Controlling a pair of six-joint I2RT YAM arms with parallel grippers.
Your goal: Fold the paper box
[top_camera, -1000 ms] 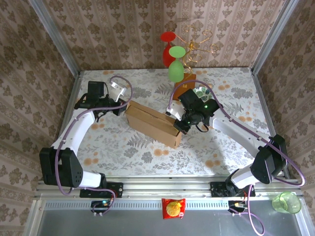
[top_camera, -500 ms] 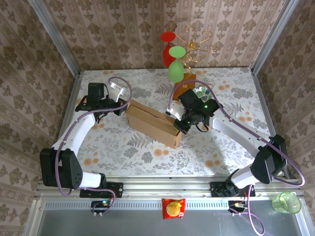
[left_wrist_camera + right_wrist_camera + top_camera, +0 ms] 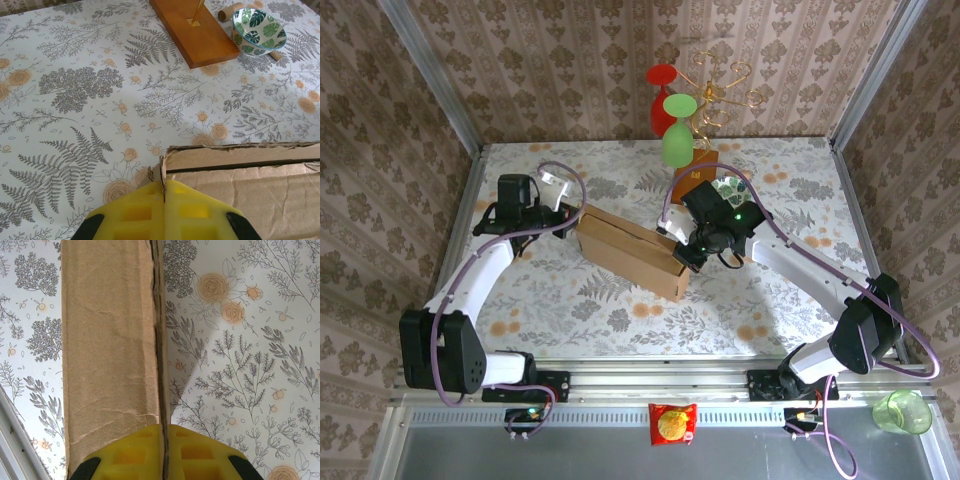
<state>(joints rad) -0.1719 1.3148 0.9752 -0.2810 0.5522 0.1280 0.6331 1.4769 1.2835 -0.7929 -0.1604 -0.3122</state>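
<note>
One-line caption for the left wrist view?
Left gripper pinches a corner of the paper box; wooden stand base and leaf-patterned bowl sit beyond.

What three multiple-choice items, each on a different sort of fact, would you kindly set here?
1. Where is the leaf-patterned bowl? A. beside the wooden base B. on the metal rail C. atop the wall
2. What colours are the glasses at the wire stand? A. blue, yellow B. red, green C. both clear
3. How is the left gripper? A. wide open B. shut on the bowl C. shut on the paper box
1A, they sit side by side; 2B, both colours show from above; 3C, its fingers pinch the cardboard corner.
</note>
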